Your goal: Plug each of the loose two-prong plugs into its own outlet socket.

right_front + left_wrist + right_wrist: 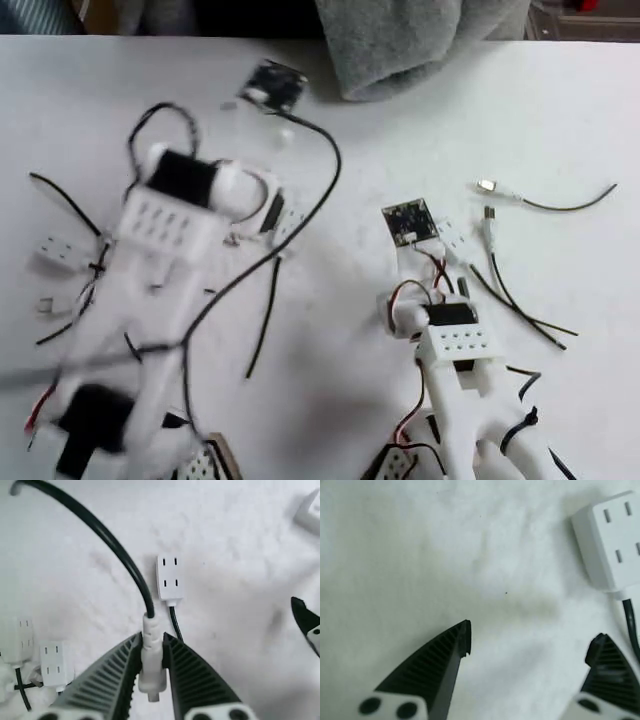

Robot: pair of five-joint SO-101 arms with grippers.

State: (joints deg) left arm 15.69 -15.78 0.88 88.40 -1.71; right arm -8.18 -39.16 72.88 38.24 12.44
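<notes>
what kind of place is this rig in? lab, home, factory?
Probably a robotics or electronics workbench, not a factory line: a white table strewn with loose cables and white outlet blocks. The left gripper clamps a plug.

The table (560, 120) was white and matt, with a faintly mottled, slightly rough look in the wrist views. The left gripper (151, 639) had fingers (112, 677) of matt black plastic with fine ribs; the right gripper (531, 635) showed the same ribbed black plastic on white plastic mounts. The plug (150, 665) was smooth white plastic with a soft sheen, its cable (100, 535) sheathed in smooth, slightly glossy black. The outlet socket (169, 577) was smooth white plastic. At the upper middle of the high view lay a grey cloth (400, 40), fuzzy and matt. An arm's shell (165, 230) was matt white plastic.
</notes>
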